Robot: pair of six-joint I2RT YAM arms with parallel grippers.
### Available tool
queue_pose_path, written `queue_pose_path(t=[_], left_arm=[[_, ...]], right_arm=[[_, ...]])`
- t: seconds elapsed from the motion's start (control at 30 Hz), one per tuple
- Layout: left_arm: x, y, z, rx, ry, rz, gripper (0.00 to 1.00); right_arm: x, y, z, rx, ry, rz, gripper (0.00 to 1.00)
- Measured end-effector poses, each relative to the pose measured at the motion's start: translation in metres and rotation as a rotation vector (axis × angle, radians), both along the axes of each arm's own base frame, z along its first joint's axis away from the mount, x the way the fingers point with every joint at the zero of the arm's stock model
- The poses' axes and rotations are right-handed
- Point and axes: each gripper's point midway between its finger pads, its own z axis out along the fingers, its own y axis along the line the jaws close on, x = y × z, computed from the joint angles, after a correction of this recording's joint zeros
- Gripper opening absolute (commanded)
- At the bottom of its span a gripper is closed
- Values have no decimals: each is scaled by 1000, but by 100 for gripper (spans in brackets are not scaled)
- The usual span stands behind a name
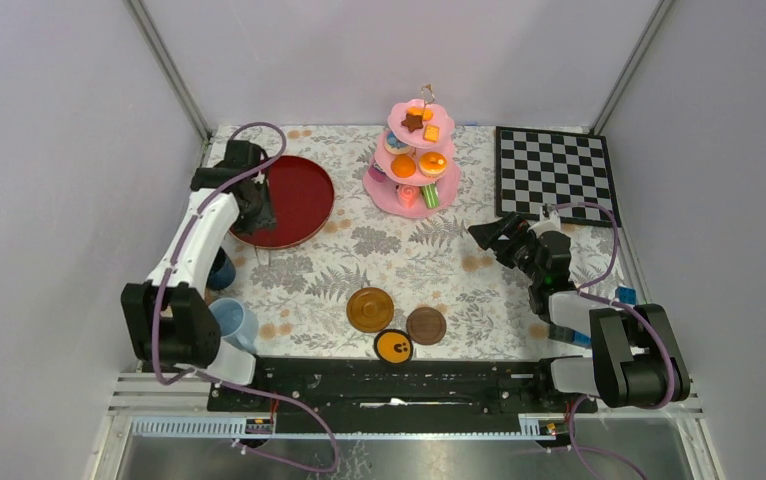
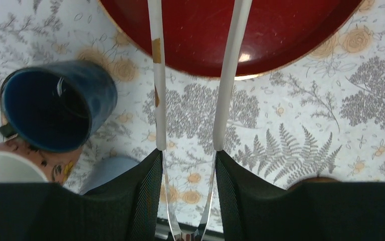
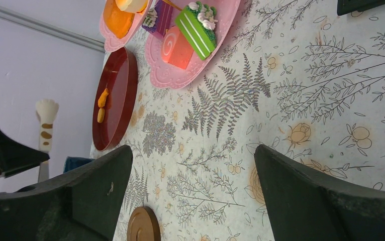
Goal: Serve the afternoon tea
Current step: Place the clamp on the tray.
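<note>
One pink three-tier cake stand (image 1: 375, 186) stands far-centre on the tabletop (image 1: 409, 262). It carries one brown star biscuit (image 1: 413, 121) on top and small toy pastries (image 1: 403, 166) below, too crowded to count. Two brown saucers (image 1: 370, 309) lie near the front edge, beside a third round disc (image 1: 394, 346) with an orange face. There are three cups: dark-blue (image 1: 222, 270), light-blue (image 1: 234, 322) and white (image 2: 2, 168), all at the left. The left hand (image 1: 256, 205) is clenched on one pair of white tongs (image 2: 156, 75), whose arms reach over the red tray (image 1: 304, 195), left of the stand. The right hand (image 1: 499, 235) is spread wide, holding nothing. It hovers near the chessboard (image 1: 554, 175), and the stand lies ahead of it, well apart.
</note>
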Motion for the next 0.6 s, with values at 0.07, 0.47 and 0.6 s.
queue_pose_path(t=[0.07, 0.47, 0.6], left_arm=[[10, 0, -10, -2, 7, -8, 44], [60, -5, -122, -11, 146, -7, 52], [70, -6, -122, -16, 102, 0, 59]], right_arm=[[0, 0, 0, 0, 0, 0, 98], [0, 0, 0, 0, 0, 0, 98], [0, 0, -1, 3, 5, 0, 98]])
